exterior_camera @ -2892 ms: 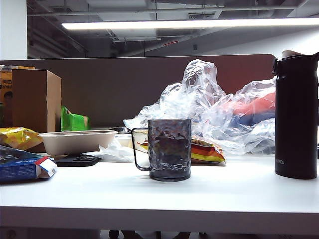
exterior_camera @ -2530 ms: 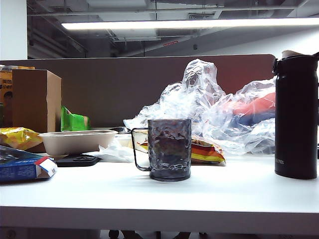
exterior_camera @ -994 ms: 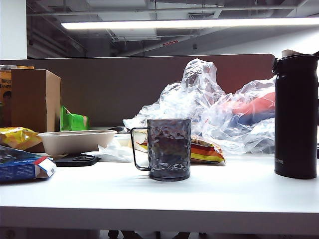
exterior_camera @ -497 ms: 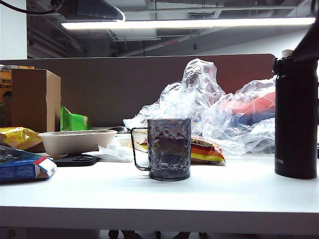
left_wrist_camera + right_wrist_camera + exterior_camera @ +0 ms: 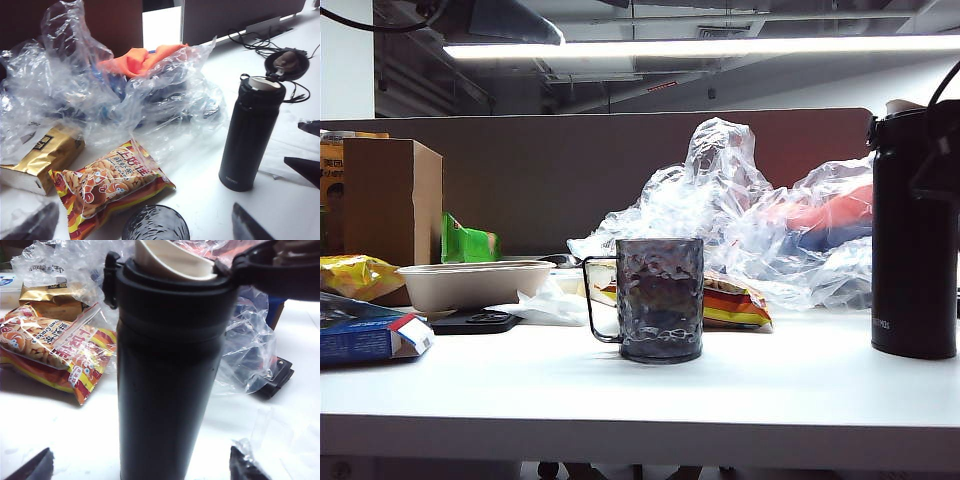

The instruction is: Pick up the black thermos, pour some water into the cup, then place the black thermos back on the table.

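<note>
On the wide white table [image 5: 720,390], at the 9 o'clock side of the exterior view, a brown cardboard box [image 5: 390,205] stands behind a shallow beige bowl [image 5: 470,283], with a blue carton [image 5: 365,335] lying nearer the front edge. At centre, the dark grey translucent cup [image 5: 658,298] with dimpled walls stands upright, its thin wire handle pointing toward 9 o'clock; a colourful snack packet [image 5: 732,305] lies just behind it, before a heap of crumpled clear plastic bags [image 5: 740,215]. At 3 o'clock, well apart from the cup, the tall matte black thermos [image 5: 914,235] stands upright on the table, flip lid hinged open and whitish spout exposed. The left gripper [image 5: 145,222] hangs above the cup and snack packet, fingers spread wide, holding nothing. The right gripper [image 5: 140,467] sits level with the thermos [image 5: 170,370], its dark fingertips [image 5: 35,466] apart on either side of the flask body, not clamped on it.
</note>
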`<move>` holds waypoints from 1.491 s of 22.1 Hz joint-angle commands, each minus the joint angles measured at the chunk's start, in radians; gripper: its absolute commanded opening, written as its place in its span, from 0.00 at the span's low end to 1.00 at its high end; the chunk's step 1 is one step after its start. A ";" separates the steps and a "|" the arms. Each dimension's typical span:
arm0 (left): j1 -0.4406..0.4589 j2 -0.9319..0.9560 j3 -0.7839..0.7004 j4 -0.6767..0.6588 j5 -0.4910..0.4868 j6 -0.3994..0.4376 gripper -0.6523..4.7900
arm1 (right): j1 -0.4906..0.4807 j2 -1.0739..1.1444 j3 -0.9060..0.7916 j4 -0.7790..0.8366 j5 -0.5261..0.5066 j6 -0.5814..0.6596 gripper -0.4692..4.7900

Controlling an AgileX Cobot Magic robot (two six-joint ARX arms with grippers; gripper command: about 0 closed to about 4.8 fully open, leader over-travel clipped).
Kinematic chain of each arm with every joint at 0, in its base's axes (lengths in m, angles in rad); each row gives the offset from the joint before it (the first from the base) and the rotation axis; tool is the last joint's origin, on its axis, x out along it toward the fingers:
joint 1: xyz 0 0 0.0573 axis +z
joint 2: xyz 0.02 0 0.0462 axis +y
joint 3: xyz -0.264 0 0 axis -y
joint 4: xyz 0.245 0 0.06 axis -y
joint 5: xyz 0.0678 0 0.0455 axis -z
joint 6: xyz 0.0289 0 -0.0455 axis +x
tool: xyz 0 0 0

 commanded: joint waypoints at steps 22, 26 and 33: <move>-0.001 0.000 0.006 -0.094 0.001 -0.001 1.00 | -0.002 0.538 0.004 0.606 0.126 -0.003 1.00; -0.001 0.000 0.006 -0.098 0.001 -0.001 1.00 | -0.002 0.543 0.012 0.605 0.114 -0.003 1.00; -0.001 0.000 0.006 -0.098 0.001 -0.001 1.00 | -0.002 0.607 0.048 0.619 0.105 0.002 1.00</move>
